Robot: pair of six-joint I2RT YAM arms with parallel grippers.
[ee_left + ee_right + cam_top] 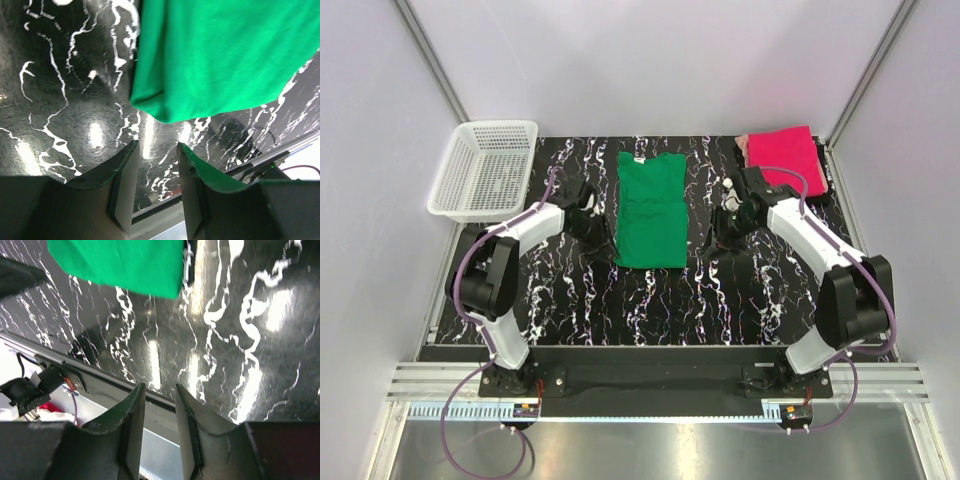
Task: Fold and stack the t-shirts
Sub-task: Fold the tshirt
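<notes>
The green t-shirt (650,210) lies in the middle of the table, folded into a long narrow strip with its neck label at the far end. A folded pink t-shirt (782,155) rests at the back right corner. My left gripper (594,230) hovers just left of the green shirt's near left corner (150,102); its jaws (157,147) stand open with only table between them. Off to the right of the shirt, my right gripper (720,238) is apart from the cloth. In the right wrist view the green shirt (120,262) lies beyond the open, empty gripper (160,388).
A white mesh basket (485,170) sits at the back left corner. The tabletop (570,300) is black with white veins, and white walls close it in on three sides. The arms' bases and a metal rail (650,380) line the near edge.
</notes>
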